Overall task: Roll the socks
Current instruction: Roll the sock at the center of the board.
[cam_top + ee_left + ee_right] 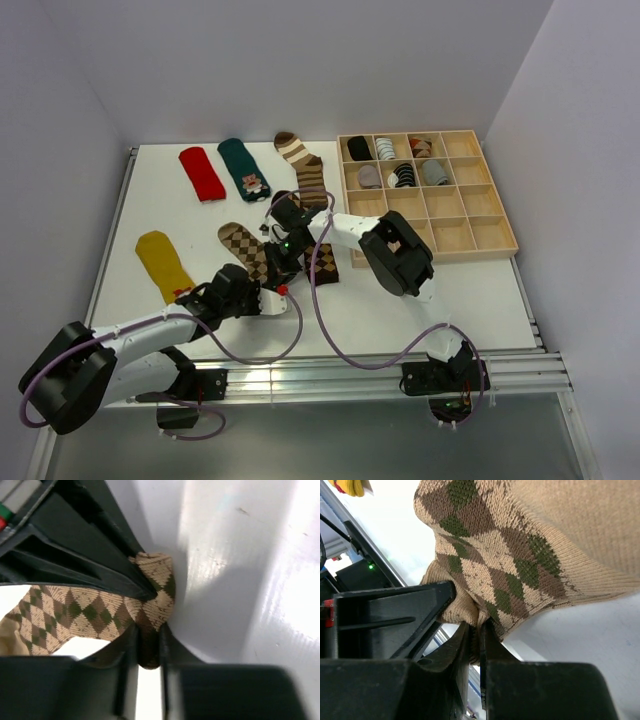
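Note:
A brown argyle sock lies mid-table, and both grippers hold one end of it. My left gripper is shut on a fold of the argyle sock, pinched between its fingers. My right gripper is shut on the same sock, its jaws nipping a bunched edge. The two grippers sit almost touching. A second argyle sock lies partly under the right arm. The mustard sock, red sock, teal sock and striped sock lie flat.
A wooden compartment tray stands at the back right, with several rolled socks in its far cells. Purple cables loop over the near table. A metal rail runs along the front edge. Walls close in on both sides.

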You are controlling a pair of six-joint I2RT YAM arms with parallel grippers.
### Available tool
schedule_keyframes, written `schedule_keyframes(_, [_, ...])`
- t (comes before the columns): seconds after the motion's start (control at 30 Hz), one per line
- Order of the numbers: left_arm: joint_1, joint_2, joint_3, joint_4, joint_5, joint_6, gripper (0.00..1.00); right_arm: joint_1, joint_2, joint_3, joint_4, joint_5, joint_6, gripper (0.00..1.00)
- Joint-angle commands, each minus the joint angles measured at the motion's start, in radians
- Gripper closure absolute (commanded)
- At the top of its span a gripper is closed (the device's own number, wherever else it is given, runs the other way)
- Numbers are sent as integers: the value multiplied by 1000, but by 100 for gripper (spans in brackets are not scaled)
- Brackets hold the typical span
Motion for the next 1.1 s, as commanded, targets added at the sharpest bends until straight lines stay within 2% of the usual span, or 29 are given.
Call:
schedule_keyframes(0.0, [0,-13,19,-102,64,16,84,-5,9,-2,-15,56,5,95])
schedule_keyframes(0.1, [1,19,85,-202,119,-32,99,-6,-49,-48,69,108,33,81])
schedule_keyframes(0.13, [3,36,100,-226,165,-45,100,-9,-95,-94,98,141,44,71])
schedule_keyframes(0.17, [6,42,114,-260,196,-54,100,-11,-123,-126,137,158,55,67])
schedule_keyframes(0.33, [68,108,218,-380,390,-89,100,-28,-331,-347,368,292,108,51])
schedule_keyframes(0.57, [286,185,336,-541,630,-8,100,-34,-583,-629,621,480,142,48])
schedule_keyframes(0.8, [400,435,491,-815,748,174,100,-22,-711,-836,844,533,96,48])
schedule_keyframes(1.0, [509,691,688,-1128,803,369,100,89,-761,-883,921,658,-62,48])
schedule_keyframes(1.07, [521,739,740,-1209,800,409,100,171,-758,-877,932,732,-138,48])
